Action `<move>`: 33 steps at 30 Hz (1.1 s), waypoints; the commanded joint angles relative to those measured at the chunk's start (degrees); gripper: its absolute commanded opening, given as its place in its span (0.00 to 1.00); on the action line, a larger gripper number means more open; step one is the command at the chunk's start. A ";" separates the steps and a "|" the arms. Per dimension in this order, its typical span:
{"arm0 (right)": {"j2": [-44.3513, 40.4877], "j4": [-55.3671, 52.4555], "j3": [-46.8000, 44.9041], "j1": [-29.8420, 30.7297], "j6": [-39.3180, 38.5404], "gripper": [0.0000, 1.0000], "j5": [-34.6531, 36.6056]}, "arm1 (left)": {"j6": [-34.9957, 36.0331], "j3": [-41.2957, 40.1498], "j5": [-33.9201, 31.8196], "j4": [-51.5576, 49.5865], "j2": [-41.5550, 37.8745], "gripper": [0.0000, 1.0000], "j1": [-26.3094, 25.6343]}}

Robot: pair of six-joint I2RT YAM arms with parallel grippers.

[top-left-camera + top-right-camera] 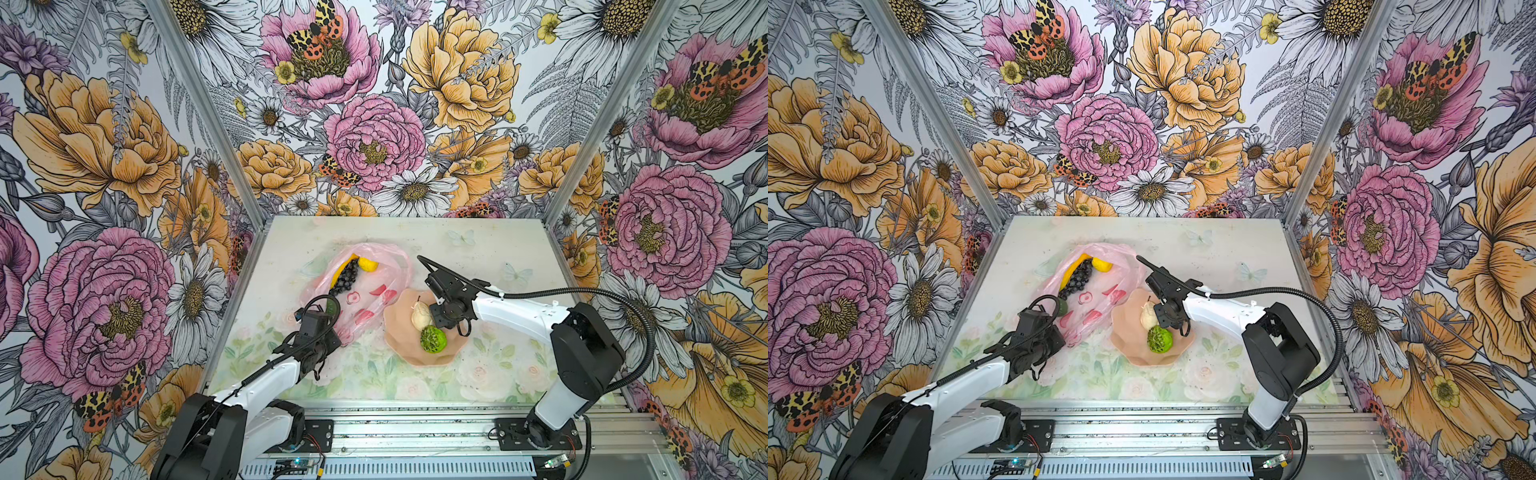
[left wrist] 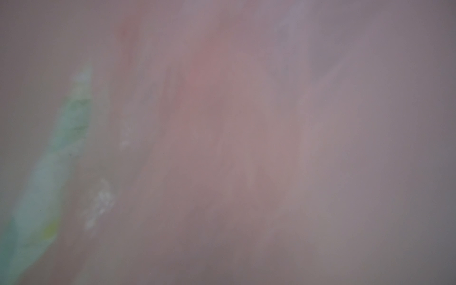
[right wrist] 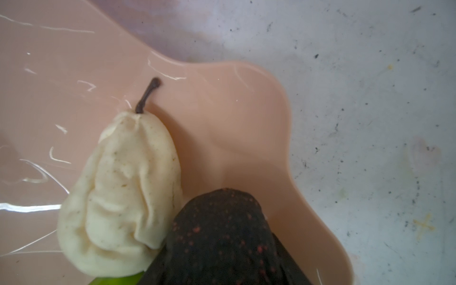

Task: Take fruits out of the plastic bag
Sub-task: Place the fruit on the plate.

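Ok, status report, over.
Left end effector shut at plastic bag edge. Right end effector over dish, dark fruit under it, grip unclear. Banana, grapes, lemon at bag mouth.

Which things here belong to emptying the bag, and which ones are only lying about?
For the job: plastic bag; banana, grape bunch, lemon in its open mouth; pear and lime-green ball, already out; dark speckled fruit beside the pear; peach dish, which takes the fruits.

Only lying about: painted table top.
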 commanded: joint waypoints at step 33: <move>-10.50 0.77 3.26 3.11 4.56 0.64 -0.08 | 4.15 4.45 4.40 -4.97 -2.15 0.13 0.51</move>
